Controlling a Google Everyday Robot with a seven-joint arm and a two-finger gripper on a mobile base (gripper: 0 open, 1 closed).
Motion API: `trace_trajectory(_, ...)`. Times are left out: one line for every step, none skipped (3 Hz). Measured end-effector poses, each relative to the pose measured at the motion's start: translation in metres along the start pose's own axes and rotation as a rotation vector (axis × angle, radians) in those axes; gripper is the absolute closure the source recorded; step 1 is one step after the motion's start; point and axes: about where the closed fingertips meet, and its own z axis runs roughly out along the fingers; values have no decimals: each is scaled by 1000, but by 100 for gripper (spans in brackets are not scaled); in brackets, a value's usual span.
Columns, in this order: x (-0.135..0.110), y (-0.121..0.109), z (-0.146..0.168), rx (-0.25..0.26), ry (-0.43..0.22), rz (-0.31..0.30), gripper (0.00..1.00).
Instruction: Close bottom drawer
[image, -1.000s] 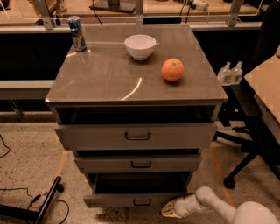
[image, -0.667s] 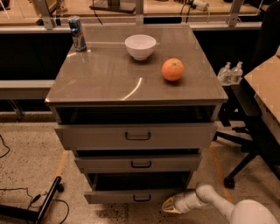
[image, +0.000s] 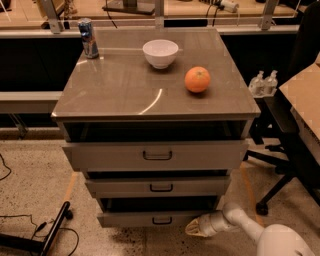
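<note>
3 drawers (image: 157, 155) (image: 161, 187) (image: 161, 220); bowl (image: 160, 52), orange (image: 197, 80), can (image: 89, 38) x1 ea; 1 gripper (image: 192, 229) low right

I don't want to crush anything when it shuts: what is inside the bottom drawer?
The bottom drawer is open, but only a dark strip of its inside shows, with nothing visible in it; the middle drawer above covers the rest. The gripper sits beside its front panel.

tabletop (image: 115, 90): can (image: 89, 37) back left, bowl (image: 160, 52) back centre, orange (image: 197, 80) right of the bowl and nearer the front edge. under the tabletop, three drawers stacked, each standing out at the front; bottom drawer (image: 130, 219) lowest, directly below the middle drawer (image: 200, 186). gripper (image: 196, 228) low, just beside the bottom drawer's front right corner.
</note>
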Motion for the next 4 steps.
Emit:
trace_trajectory(4, -14, 1, 11, 1, -3, 100)
trace_trajectory(11, -25, 1, 25, -4, -1, 100)
trace_trajectory(15, -32, 1, 40, -10, 1, 100)
trace_trajectory(21, -35, 1, 61, -19, 8, 100)
